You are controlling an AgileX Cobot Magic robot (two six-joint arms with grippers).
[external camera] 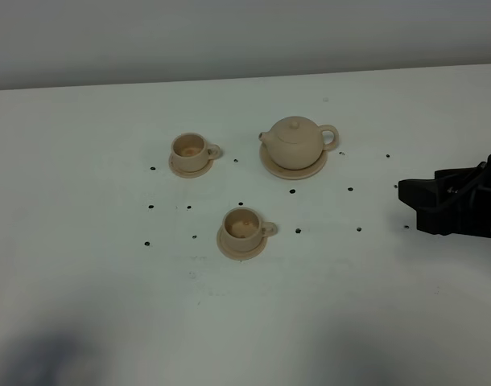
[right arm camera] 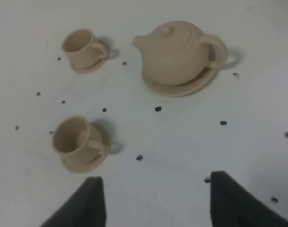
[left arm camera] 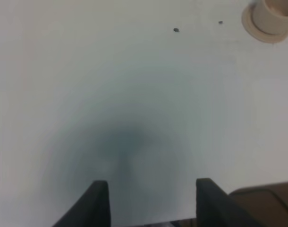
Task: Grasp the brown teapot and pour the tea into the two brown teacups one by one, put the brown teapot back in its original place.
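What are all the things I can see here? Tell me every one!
teapot: one, light tan, on the wide saucer
wide saucer: one, light tan, under the teapot
teacups: two, light tan, each on a small saucer, left of the teapot
small saucers: two, light tan, under the teacups
dots: many, black, scattered on the table
table: one, white, under everything
left gripper: one, black, open, over bare table
right gripper: one, black, open, right of the teapot, not touching it
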